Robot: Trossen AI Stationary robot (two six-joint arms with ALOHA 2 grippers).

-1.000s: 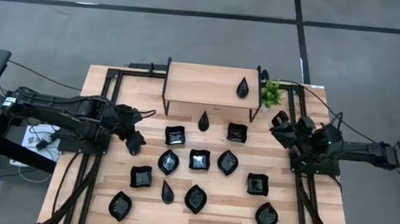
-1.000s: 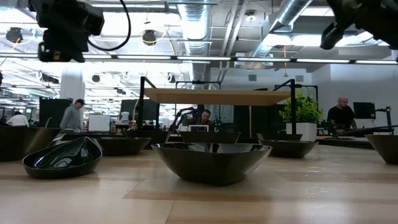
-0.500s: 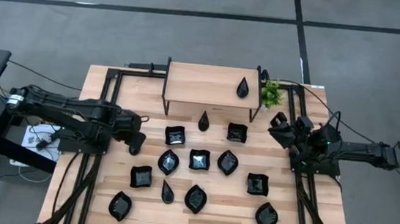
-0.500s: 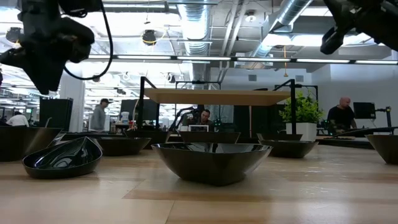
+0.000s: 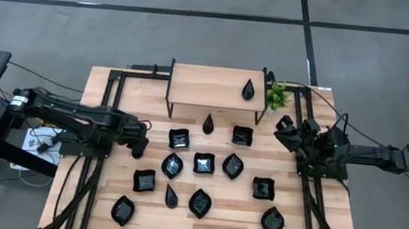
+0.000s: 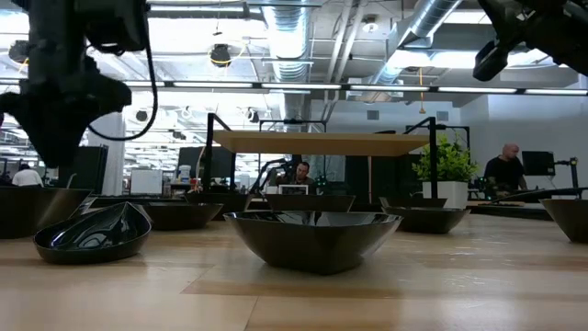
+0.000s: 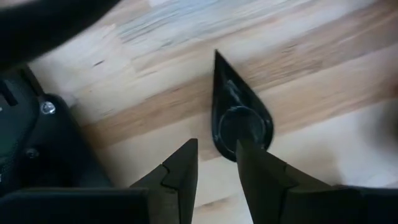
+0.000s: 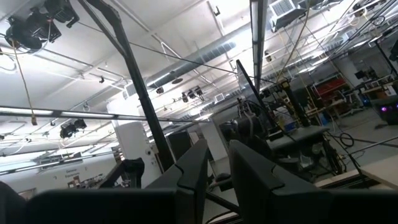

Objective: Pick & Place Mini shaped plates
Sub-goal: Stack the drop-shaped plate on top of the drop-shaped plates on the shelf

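bare wood along table [image 5: 126, 181] left edge, black plates [image 5: 203, 163] crowding centre, raised shelf [image 5: 211, 88] blocking rear

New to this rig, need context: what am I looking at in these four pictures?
Two robot arms work at a wooden table. One picture looks straight down, one looks level across the tabletop, and one comes from each wrist. Small black plates lie on the table, one more on a raised shelf beside a plant. The left gripper is still above a teardrop plate, not gripping it. The right gripper waits at the table's edge, open and empty, pointing up into the room.
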